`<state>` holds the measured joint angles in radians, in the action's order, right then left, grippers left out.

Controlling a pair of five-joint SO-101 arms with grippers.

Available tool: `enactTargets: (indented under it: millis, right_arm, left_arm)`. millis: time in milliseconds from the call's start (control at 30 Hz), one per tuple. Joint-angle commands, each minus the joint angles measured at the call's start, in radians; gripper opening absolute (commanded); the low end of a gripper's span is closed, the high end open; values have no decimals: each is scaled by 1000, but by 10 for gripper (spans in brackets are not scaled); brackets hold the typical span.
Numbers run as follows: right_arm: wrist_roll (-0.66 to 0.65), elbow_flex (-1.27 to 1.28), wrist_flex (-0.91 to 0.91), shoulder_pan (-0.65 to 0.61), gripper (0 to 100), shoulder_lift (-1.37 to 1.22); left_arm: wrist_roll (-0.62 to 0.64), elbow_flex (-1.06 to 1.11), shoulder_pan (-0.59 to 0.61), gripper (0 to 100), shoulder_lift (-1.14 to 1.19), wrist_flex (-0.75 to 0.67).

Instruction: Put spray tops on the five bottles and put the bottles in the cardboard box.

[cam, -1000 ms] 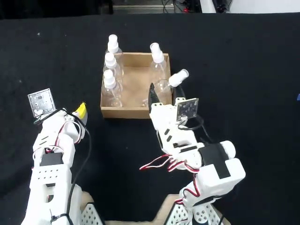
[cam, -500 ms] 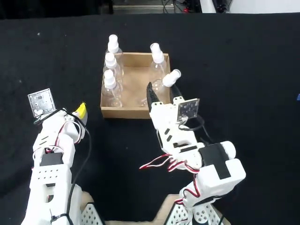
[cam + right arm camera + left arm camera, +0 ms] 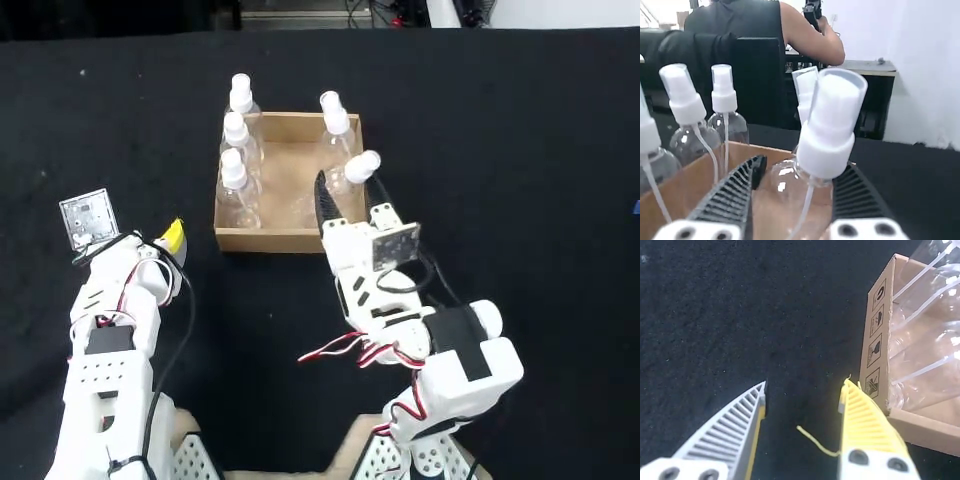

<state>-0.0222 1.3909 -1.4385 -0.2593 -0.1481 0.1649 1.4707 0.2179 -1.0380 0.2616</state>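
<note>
The right claw is seen clenched on the last bottle, its two black ribbed fingers pressed against either side of the clear body just below the neck. The bottle is held tilted, with its white spray top leaning off to one side. It is placed over the near right corner of the cardboard box, inside the rim. Whether its base rests on the box floor cannot be told.

The final step is judged to be in hand: all five spray tops look fitted, and only this bottle is left to be set down. For the next move, the bottle would need to be brought upright and lowered until it stands. Then the fingers would need to be spread wide enough to clear the body without tipping it against the neighbour just behind.

Three bottles are lined up along the left wall of the box, and a fourth stands at the far right corner. Each is a round, thin-walled body of clear plastic with a narrow dip tube visible inside and a smooth white cylindrical top. The box is shallow, open and of plain brown card with straight walls.

The left claw is held spread and empty just beside the box's left wall, its ridged yellow and pale fingers above the matte black cloth that covers the table.
</note>
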Motion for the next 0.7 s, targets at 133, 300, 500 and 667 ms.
enactTargets:
  millis: [133, 300, 500, 667]
  right_arm:
    - [-178, -41, -26, -6, 71, 12]
    - [-190, -70, 86, -6, 71, 13]
    - [-264, -70, 178, -12, 71, 81]
    - [-264, -79, 381, -11, 73, 182]
  left_arm:
    - [12, -15, 8, 220, -15, -23]
    - [12, -15, 8, 220, -15, -23]
    - [12, -16, 8, 220, -15, -23]
    - [12, -16, 8, 220, -15, -23]
